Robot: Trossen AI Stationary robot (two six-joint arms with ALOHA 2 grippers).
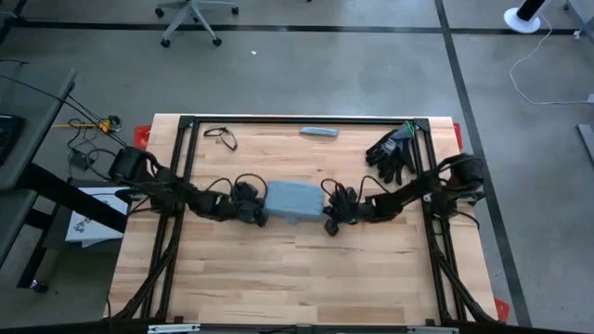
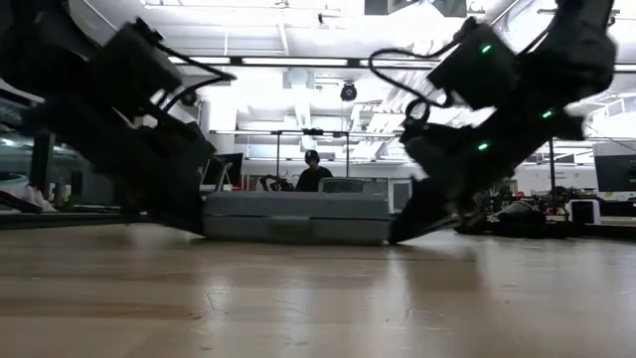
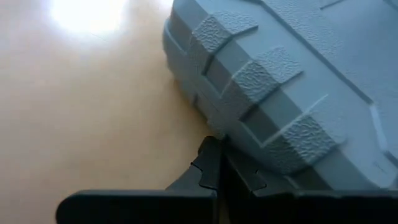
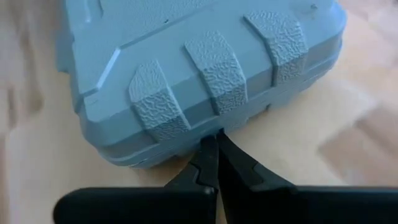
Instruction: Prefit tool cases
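The blue-grey tool case (image 1: pixel 295 200) lies shut and flat on its underside in the middle of the table, ribbed lid up; the low view shows it (image 2: pixel 298 217) between the two arms. My left gripper (image 1: pixel 263 213) is shut at the case's left end, low over the table. My right gripper (image 1: pixel 328 219) is shut at the case's right end, just as low. Each wrist view shows the shut fingertips up against the case's ribbed end. My left gripper has its shut fingertips (image 3: pixel 213 152) against the case's left end wall (image 3: pixel 231 138), low down near the table. It comes slanting down from the table's left. The case stays flat on the wood. My right gripper sets its shut fingertips (image 4: pixel 210 146) against the case's right end wall (image 4: pixel 214 127), at the bottom below the middle rib. It comes slanting down from the table's right. The case rests flat on the table.
A pair of black gloves (image 1: pixel 394 153) lies at the far right, a slim grey-blue bar (image 1: pixel 319 132) at the far edge, a black looped cord (image 1: pixel 221 136) far left. Black frame rails (image 1: pixel 186 148) run along the table's sides. Bare wood lies toward the near edge. A person (image 2: pixel 313 174) sits in the room behind.
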